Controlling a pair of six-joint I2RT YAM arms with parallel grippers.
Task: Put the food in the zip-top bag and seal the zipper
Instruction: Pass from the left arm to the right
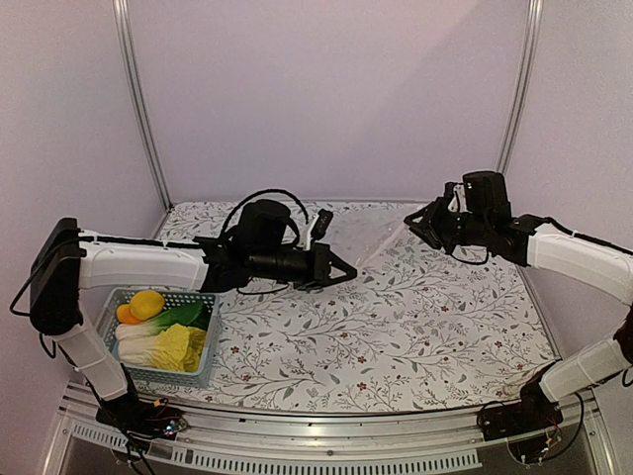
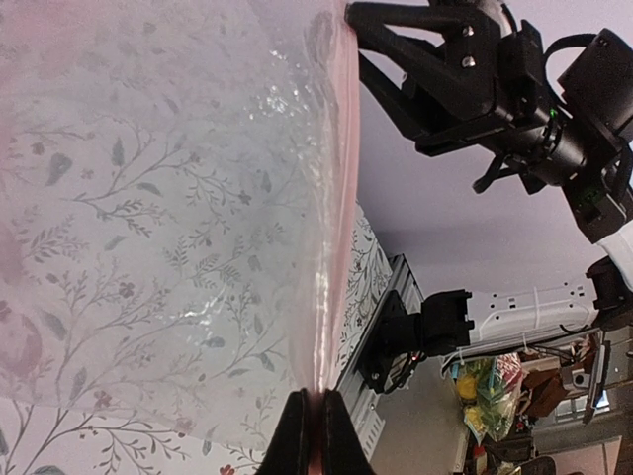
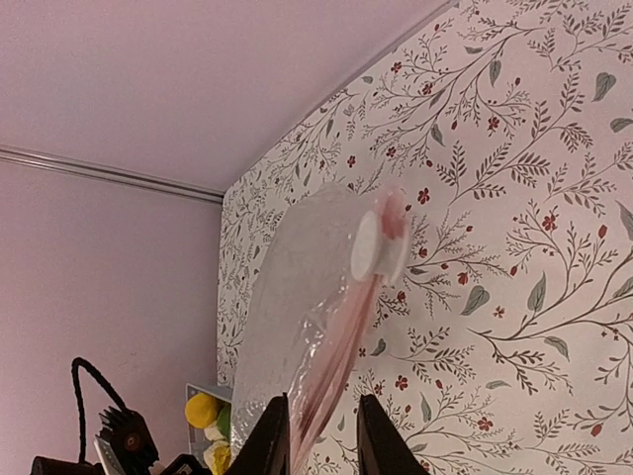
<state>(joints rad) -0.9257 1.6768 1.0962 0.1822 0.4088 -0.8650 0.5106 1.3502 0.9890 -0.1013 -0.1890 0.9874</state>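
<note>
Bag edge pinched tight in left gripper (right gripper spread, astride it).

On the table, near left: basket. Inside, at its far-left corner, two round fruits, touching; bok choy just right of them; napa cabbage in front, along the near wall. Behind the basket: left arm, stretching right. Above the table's far middle: zip-top bag, between left gripper on its left and right gripper on its right.
</note>
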